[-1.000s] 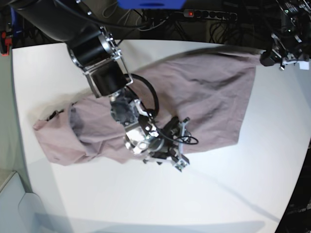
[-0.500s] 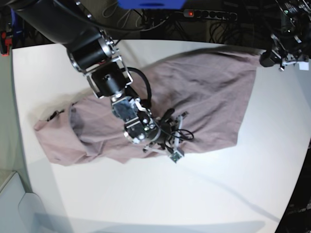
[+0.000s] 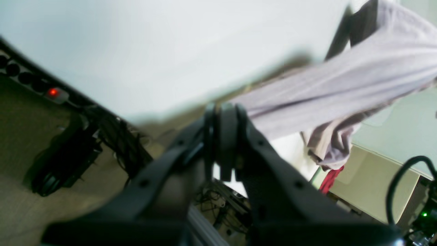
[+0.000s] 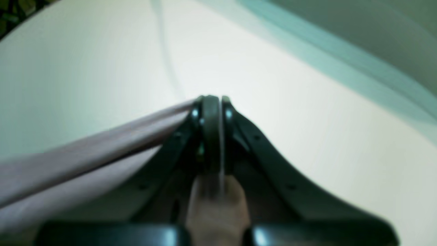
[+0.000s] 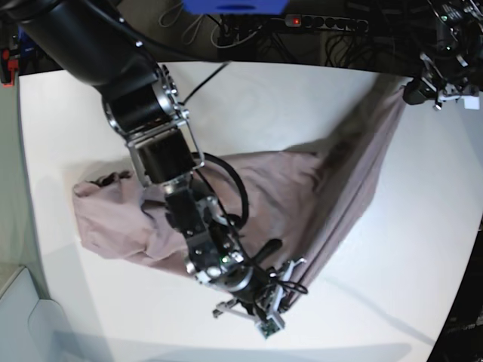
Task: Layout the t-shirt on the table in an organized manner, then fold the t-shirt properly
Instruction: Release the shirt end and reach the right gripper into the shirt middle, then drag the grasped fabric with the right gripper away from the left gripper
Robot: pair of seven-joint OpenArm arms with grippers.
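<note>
The mauve-pink t-shirt (image 5: 249,188) lies crumpled across the white table (image 5: 264,90). One edge of it is stretched in a taut band from the far right corner to the near middle. My right gripper (image 5: 290,277) is shut on the near end of that band. In the right wrist view the right gripper (image 4: 211,102) pinches the t-shirt (image 4: 85,150), which runs off to the left. My left gripper (image 5: 413,89) sits at the table's far right edge. In the left wrist view the left gripper (image 3: 222,112) is shut on the t-shirt (image 3: 341,92), which trails away to the right.
A power strip (image 5: 324,23) with a red light lies behind the table's far edge, among cables; the same power strip (image 3: 53,92) shows in the left wrist view. A blue object (image 5: 234,6) hangs at the top. A pale surface (image 5: 19,317) adjoins the table's near left corner.
My right gripper has closed on the shirt's near edge and dragged it toward the table's front. The cloth now stretches between both grippers, and the left part stayed about where it was. The left arm stayed put.
</note>
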